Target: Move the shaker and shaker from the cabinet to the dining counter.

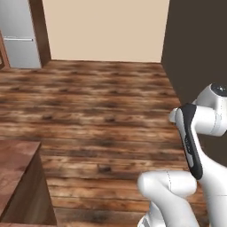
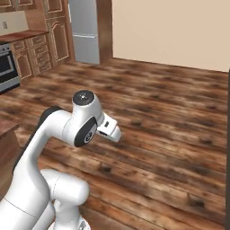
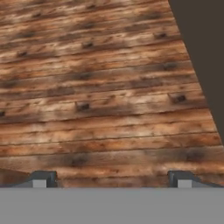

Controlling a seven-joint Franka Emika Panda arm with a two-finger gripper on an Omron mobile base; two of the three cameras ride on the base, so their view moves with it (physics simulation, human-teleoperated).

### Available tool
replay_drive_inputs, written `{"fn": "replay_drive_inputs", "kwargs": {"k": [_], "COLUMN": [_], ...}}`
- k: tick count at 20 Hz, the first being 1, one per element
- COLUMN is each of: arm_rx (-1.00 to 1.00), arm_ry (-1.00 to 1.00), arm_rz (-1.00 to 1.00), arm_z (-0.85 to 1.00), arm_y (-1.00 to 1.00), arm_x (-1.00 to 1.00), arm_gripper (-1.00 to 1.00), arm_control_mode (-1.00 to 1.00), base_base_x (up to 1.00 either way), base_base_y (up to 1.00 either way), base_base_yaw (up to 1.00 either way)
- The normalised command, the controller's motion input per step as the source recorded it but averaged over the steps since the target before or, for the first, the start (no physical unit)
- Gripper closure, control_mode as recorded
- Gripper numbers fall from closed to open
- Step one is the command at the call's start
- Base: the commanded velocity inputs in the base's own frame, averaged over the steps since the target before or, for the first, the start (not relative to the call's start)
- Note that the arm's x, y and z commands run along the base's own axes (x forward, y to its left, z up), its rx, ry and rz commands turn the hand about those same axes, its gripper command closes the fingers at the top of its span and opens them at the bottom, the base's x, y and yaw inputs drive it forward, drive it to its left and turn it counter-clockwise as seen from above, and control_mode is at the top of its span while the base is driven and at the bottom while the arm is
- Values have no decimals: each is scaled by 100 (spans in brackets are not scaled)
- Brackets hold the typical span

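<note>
The robot is standing out on the open plank floor, with its arm folded up close to its own base and facing a bare cream wall at the far side of the room. The gripper is hanging over the floor with its two fingertips spread wide apart and nothing between them, so it is carrying nothing.

Judging by this, the task is sitting at an early or in-between stage: neither shaker is appearing anywhere, so where they are cannot be told from here, and whether either one has already been delivered cannot be told. Only the lower parts of upper wall cabinets are in sight. At the near left of the left base view a corner of a reddish-brown wood top is poking in, possibly the dining counter, though too little of it is showing to be sure, and no shaker is lying on the part that is showing.

At the far left a grey refrigerator is standing beside wooden cabinets, and the edge of an oven is being cut off by the frame. A dark wall is closing off the right side. The gripper itself is hard to make out in the left base view, tucked behind the arm's white links
</note>
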Motion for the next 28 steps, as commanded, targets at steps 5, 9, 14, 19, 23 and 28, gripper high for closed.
{"fn": "replay_drive_inputs", "kwargs": {"k": [5,9,14,19,23,28], "arm_rx": [0,0,0,0,0,0], "arm_ry": [0,0,0,0,0,0], "arm_rz": [0,0,0,0,0,0], "arm_z": [0,0,0,0,0,0], "arm_y": [0,0,0,0,0,0], "arm_x": [0,0,0,0,0,0], "arm_gripper": [-100,-100,-100,-100,-100,-100], "arm_control_mode": [100,100,100,100,100,100], "base_base_x": [79,82,83,83,83,78], "base_base_y": [-8,-7,-7,-4,-2,0], "base_base_yaw": [27,22,20,23,28,37]}}
